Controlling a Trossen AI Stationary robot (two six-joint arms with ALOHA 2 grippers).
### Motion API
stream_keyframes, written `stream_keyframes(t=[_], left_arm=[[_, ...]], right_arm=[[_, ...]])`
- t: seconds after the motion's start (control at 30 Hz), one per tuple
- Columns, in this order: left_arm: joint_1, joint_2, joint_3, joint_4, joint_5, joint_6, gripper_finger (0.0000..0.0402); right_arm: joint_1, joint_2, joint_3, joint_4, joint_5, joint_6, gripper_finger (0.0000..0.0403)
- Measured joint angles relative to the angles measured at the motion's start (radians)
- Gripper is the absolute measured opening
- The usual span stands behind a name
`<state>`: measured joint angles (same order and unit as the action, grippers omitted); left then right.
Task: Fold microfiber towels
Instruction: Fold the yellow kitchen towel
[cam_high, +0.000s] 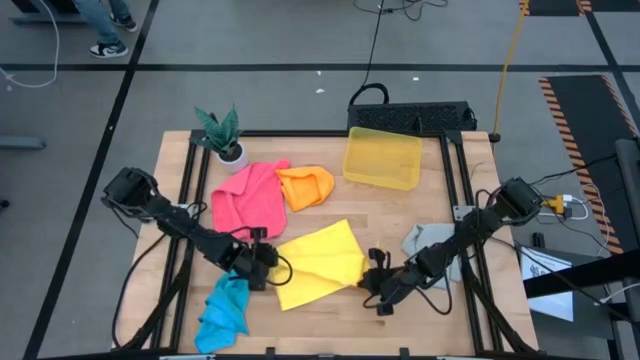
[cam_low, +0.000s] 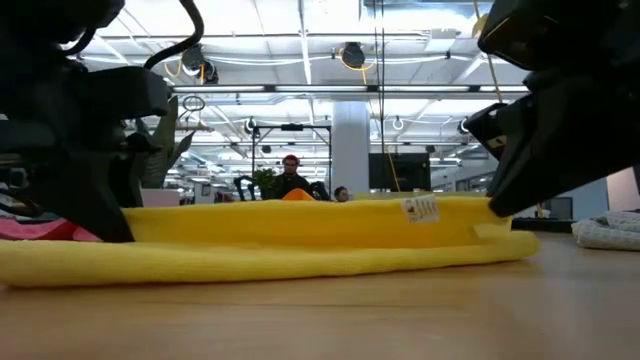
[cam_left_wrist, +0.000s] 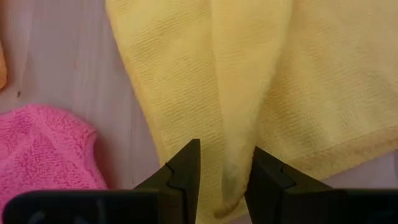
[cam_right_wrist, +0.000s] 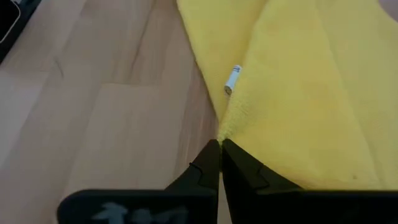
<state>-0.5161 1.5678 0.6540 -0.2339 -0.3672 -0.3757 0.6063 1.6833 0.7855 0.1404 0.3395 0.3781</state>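
Note:
The yellow towel (cam_high: 318, 262) lies at the table's near middle, between my two grippers. My left gripper (cam_left_wrist: 225, 171) is at its left edge, part open around a raised fold. My right gripper (cam_right_wrist: 219, 149) is at its right edge, shut on the hem near a white tag (cam_right_wrist: 231, 79). In the low view an upper layer (cam_low: 300, 222) stretches from gripper to gripper above the part on the table. The pink towel (cam_high: 250, 197), orange towel (cam_high: 305, 186), blue towel (cam_high: 225, 308) and grey towel (cam_high: 432, 243) lie crumpled around it. My left gripper has a raised ridge of the yellow towel (cam_left_wrist: 231, 155) at its left edge between its two fingers, slanting down from the table's left. The cloth rises into the fingers; the rest lies on the table. I cannot tell the number of layers. My right gripper pinches the yellow towel's right edge (cam_right_wrist: 225, 132) between its fingertips, close to the white tag. It slants down from the table's right. The held edge is raised off the table and the towel spreads away from it toward the left.
A translucent yellow bin (cam_high: 382, 157) stands at the far middle-right and a potted plant (cam_high: 222, 135) at the far left. Bare wood (cam_high: 330, 325) shows along the near edge. People show in the room behind in the low view.

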Motion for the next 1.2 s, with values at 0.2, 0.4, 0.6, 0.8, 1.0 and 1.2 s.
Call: stream_keyframes(t=[0.2, 0.4, 0.6, 0.8, 1.0, 1.2], left_arm=[[-0.025, 0.0, 0.011, -0.001, -0.022, -0.011, 0.0106], [-0.077, 0.0, 0.073, -0.001, -0.045, -0.024, 0.0062], [-0.146, 0.0, 0.184, -0.088, -0.072, -0.05, 0.0009], [-0.242, 0.0, 0.303, -0.226, -0.108, -0.203, 0.0006], [-0.321, 0.0, 0.365, -0.329, -0.21, -0.377, 0.0004], [-0.389, 0.0, 0.443, -0.414, -0.27, -0.506, 0.0008]], right_arm=[[0.003, 0.0, 0.0, -0.018, 0.001, 0.002, 0.0002], [0.0, -0.001, 0.0, -0.028, 0.06, -0.002, 0.0002], [-0.003, -0.04, 0.0, -0.046, 0.08, -0.028, 0.0002], [-0.001, -0.135, 0.0, -0.044, 0.093, -0.093, 0.0002], [-0.06, -0.222, 0.0, -0.031, 0.166, -0.191, 0.0002], [-0.09, -0.262, 0.0, 0.064, 0.187, -0.302, 0.0002]])
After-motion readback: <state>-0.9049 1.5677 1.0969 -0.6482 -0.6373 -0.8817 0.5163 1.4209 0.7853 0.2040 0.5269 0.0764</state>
